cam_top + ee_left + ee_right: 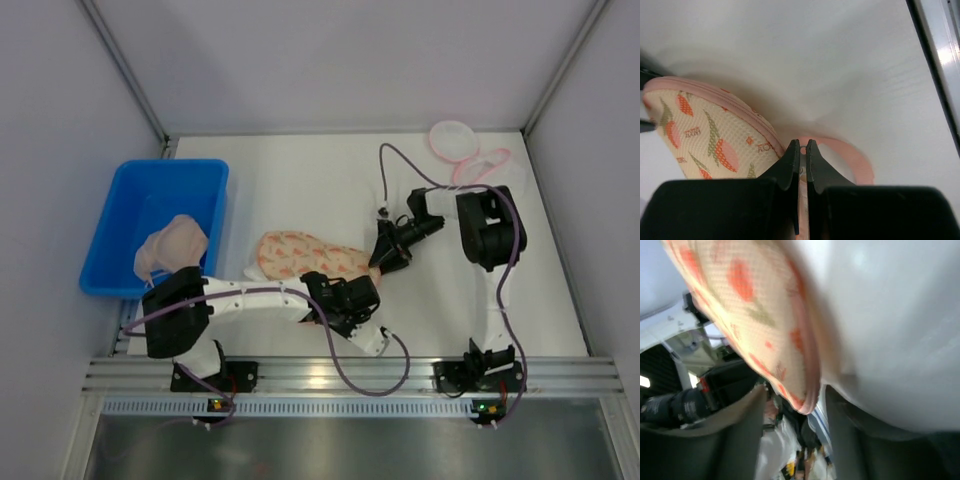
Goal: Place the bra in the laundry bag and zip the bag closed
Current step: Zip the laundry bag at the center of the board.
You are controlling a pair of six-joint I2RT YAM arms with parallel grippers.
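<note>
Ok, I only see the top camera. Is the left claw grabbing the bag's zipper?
Observer: The left wrist view shows the left claw shut on a small ring at the bag's pink edge. It is probably the zip pull.
Kid: And the other one?
Observer: In its wrist view, the bag's pink rim sits inside the right claw. It's too blurry to tell if it pinches.
Kid: Anything else down there?
Observer: A pink loop lies right beside the left claw.
</note>
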